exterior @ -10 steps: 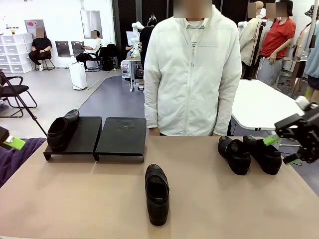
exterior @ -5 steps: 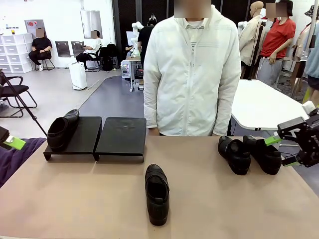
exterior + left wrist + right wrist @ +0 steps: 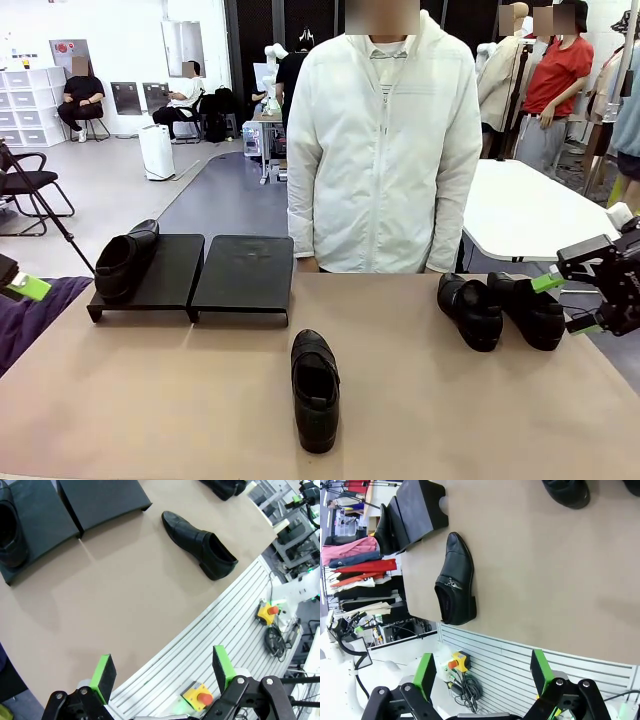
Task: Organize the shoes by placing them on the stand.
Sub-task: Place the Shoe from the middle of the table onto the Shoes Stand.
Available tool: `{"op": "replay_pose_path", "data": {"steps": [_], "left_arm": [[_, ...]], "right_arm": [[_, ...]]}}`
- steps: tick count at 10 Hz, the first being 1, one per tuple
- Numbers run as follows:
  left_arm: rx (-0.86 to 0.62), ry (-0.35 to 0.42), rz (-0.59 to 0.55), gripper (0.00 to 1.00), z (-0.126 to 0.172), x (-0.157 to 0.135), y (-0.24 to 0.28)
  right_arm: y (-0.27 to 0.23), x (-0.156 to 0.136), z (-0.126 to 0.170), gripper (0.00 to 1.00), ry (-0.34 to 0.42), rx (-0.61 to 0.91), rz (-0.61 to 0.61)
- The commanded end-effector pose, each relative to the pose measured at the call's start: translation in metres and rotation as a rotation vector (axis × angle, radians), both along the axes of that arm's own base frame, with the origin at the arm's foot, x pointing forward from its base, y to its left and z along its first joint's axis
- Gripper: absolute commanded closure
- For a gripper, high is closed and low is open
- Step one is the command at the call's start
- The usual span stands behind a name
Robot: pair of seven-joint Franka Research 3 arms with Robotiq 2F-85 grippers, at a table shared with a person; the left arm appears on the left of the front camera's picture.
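Of the black glossy shoes, one lies on the left panel of the low black stand. Another shoe rests alone mid-table, toe pointing away from me. A pair of shoes sits at the far right. My right gripper hovers open just right of that pair, touching nothing. At the left table edge my left gripper is also open and empty. The left wrist view has the left gripper over the table's near edge, with the lone shoe and stand beyond. In the right wrist view the right gripper faces the lone shoe.
A person in a white jacket stands at the far side of the table, behind the middle. Purple cloth lies off the table's left edge. The tan tabletop is bare between the lone shoe and the right pair.
My right gripper held still. The shoes, the stand and my left gripper have not moved.
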State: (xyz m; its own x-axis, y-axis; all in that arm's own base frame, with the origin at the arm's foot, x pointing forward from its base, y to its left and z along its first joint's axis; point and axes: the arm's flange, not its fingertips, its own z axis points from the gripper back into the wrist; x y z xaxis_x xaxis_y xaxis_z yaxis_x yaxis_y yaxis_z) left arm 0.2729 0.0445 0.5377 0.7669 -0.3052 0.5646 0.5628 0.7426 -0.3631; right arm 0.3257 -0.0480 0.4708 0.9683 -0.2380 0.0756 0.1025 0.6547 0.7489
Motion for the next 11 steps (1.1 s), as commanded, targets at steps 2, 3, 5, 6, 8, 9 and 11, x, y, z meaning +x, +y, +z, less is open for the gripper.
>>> {"op": "replay_pose_path", "data": {"steps": [2, 3, 5, 6, 8, 9, 11], "left_arm": [[0.003, 0.008, -0.002, 0.0, 0.001, 0.0, 0.001], [0.003, 0.008, -0.002, 0.0, 0.001, 0.0, 0.001], [0.0, 0.0, 0.0, 0.0, 0.0, 0.0, 0.0], [0.03, 0.041, 0.048, 0.0, 0.003, 0.02, -0.055], [0.155, 0.176, 0.124, 0.0, -0.018, 0.076, -0.165], [0.242, 0.204, 0.123, 0.0, -0.034, 0.098, -0.218], [0.359, 0.219, 0.144, 0.0, -0.06, 0.126, -0.305]], "right_arm": [[-0.003, -0.002, 0.004, 0.0, 0.003, -0.017, 0.014], [-0.003, -0.002, 0.004, 0.0, 0.003, -0.017, 0.014], [-0.003, -0.002, 0.004, 0.0, 0.003, -0.017, 0.014], [-0.003, -0.002, 0.004, 0.0, 0.003, -0.017, 0.014], [-0.003, -0.002, 0.004, 0.0, 0.003, -0.017, 0.014], [-0.003, -0.002, 0.004, 0.0, 0.003, -0.017, 0.014], [-0.003, -0.002, 0.004, 0.0, 0.003, -0.017, 0.014]]}}
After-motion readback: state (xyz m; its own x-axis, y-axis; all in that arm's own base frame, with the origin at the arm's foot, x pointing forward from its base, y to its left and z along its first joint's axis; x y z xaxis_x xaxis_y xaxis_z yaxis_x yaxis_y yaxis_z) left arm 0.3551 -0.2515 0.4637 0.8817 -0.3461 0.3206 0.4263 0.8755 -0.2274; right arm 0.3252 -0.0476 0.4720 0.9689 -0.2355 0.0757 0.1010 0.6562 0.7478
